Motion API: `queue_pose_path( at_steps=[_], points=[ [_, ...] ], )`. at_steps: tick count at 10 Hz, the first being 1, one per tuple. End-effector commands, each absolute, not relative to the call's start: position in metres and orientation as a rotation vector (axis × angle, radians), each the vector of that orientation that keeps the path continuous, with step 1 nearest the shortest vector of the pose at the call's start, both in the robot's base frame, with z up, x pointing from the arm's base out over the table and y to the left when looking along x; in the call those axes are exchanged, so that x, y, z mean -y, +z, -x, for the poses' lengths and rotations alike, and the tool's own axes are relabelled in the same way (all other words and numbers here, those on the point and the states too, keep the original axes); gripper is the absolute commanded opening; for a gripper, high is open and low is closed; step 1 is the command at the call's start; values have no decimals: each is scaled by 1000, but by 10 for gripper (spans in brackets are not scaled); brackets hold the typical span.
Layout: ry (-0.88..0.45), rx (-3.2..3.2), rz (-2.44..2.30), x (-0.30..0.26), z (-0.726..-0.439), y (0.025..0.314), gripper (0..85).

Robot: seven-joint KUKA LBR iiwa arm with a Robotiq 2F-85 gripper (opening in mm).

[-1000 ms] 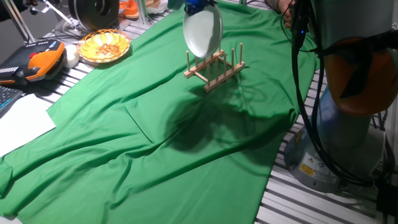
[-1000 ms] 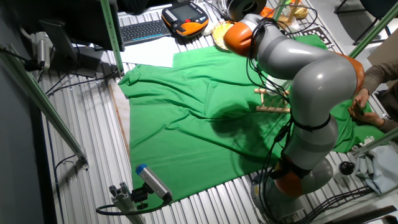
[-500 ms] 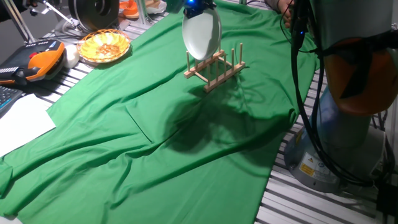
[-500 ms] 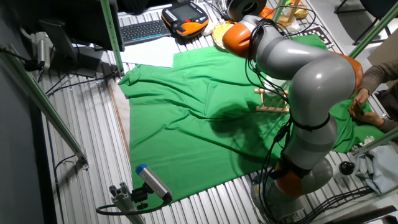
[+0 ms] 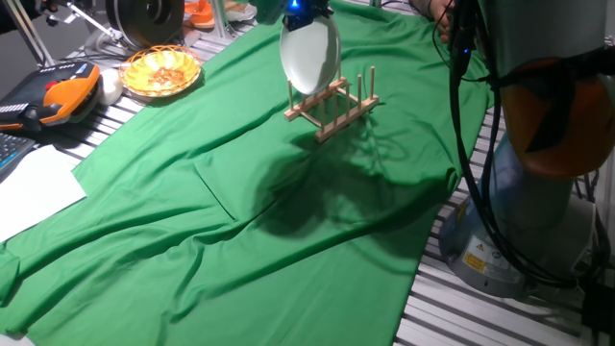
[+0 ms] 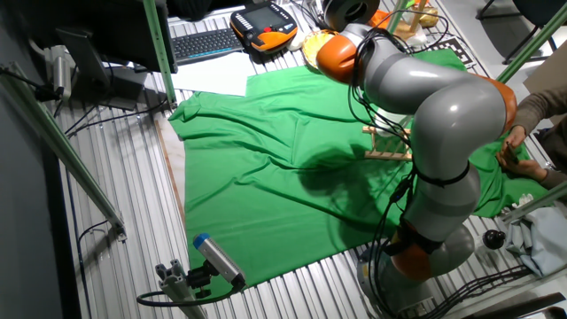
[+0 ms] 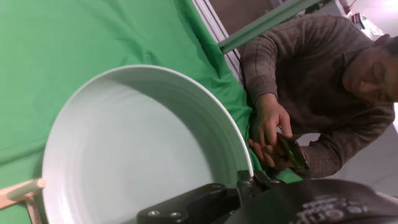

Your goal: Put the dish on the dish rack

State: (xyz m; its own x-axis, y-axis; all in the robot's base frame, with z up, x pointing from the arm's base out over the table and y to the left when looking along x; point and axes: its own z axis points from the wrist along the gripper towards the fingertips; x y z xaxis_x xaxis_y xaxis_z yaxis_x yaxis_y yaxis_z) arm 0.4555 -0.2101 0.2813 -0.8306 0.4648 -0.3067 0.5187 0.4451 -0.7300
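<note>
The white round dish [image 5: 309,55] hangs on edge from my gripper [image 5: 299,12], which is shut on its top rim. Its lower edge is among the far pegs of the small wooden dish rack [image 5: 333,105], which stands on the green cloth. In the hand view the dish [image 7: 134,149] takes up the left and centre and one rack peg [image 7: 22,190] shows at the lower left. In the other fixed view my arm [image 6: 425,97] hides the gripper and most of the dish; only part of the rack [image 6: 381,146] shows.
An orange-yellow woven basket of food [image 5: 159,70] sits at the cloth's far left corner, beside an orange pendant [image 5: 60,94]. White paper [image 5: 34,192] lies at left. A seated person [image 7: 311,93] is just past the cloth's far edge. My base [image 5: 533,192] stands at right.
The dish and gripper have shifted slightly to the left and a little down over the rack's far end. Nothing else has moved.
</note>
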Motion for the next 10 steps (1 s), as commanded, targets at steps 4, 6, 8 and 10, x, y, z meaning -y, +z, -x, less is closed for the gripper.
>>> queue_pose_path(
  at_steps=[4,6,8,10],
  points=[
    [-1331,-2600,-908,210,-455,280,0],
    [-1303,-2587,-930,209,-454,279,0],
    [-1295,-2574,-941,208,-453,278,0],
    [-1296,-2569,-946,208,-453,278,0]
  ],
)
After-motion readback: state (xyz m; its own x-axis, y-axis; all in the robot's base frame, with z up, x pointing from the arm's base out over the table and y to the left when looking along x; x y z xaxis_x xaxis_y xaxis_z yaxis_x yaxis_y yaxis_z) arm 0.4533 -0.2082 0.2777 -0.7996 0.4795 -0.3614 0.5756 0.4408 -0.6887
